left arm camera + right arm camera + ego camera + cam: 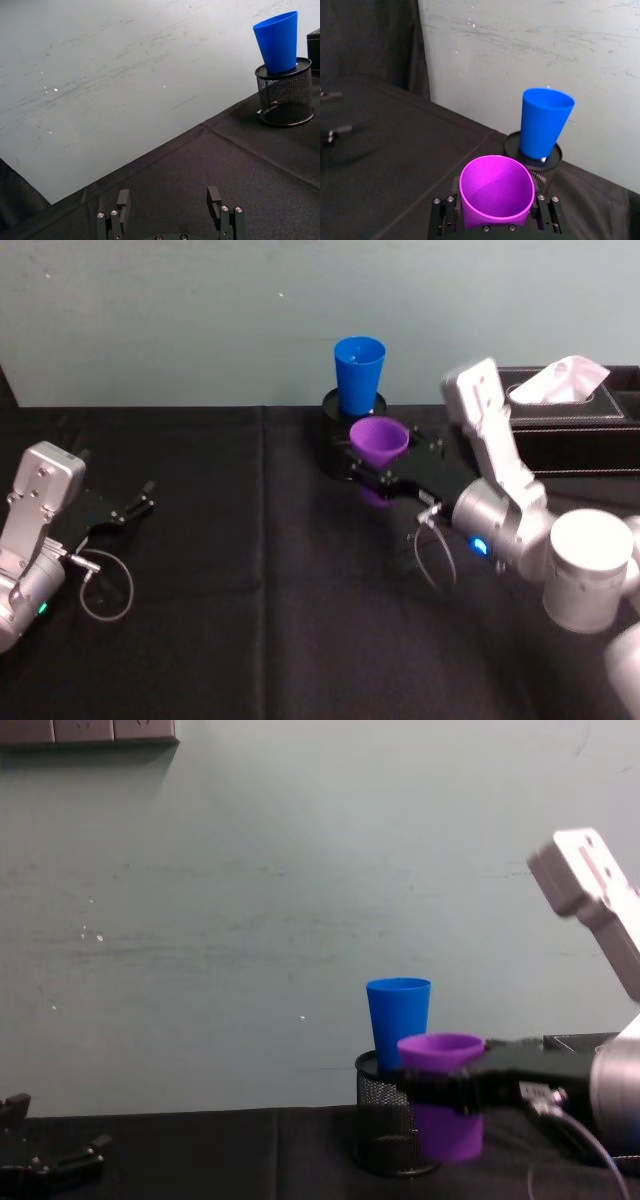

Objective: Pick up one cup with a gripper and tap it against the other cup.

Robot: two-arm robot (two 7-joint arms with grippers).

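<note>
So my right gripper (385,466) had its flat black fingers clamped on the purple cup (379,440), one on each side, holding it upright and off the black tablecloth (250,620). The blue cup (359,374) stood just behind it, seated on top of an upturned black mesh pen holder (285,95) near the back wall. I couldn't tell from the head view whether the two cups were touching; the right wrist view showed the purple cup (496,192) a bit in front of the blue cup (543,123) with a gap between the rims.

Both cups were smooth plain plastic, tapered with a wider rim. The holder was round wire mesh with a solid rim.

A black tissue box (570,420) with a white tissue poking out sat on the right side of the table, behind my right arm. From the chest view the purple cup (445,1105) overlapped the holder (385,1120), and its rim sat lower than the blue cup (398,1010).

My left gripper (170,212) was parked well off to the left, low over the cloth, fingers apart and holding nothing. Its wrist view caught the mesh texture best.
</note>
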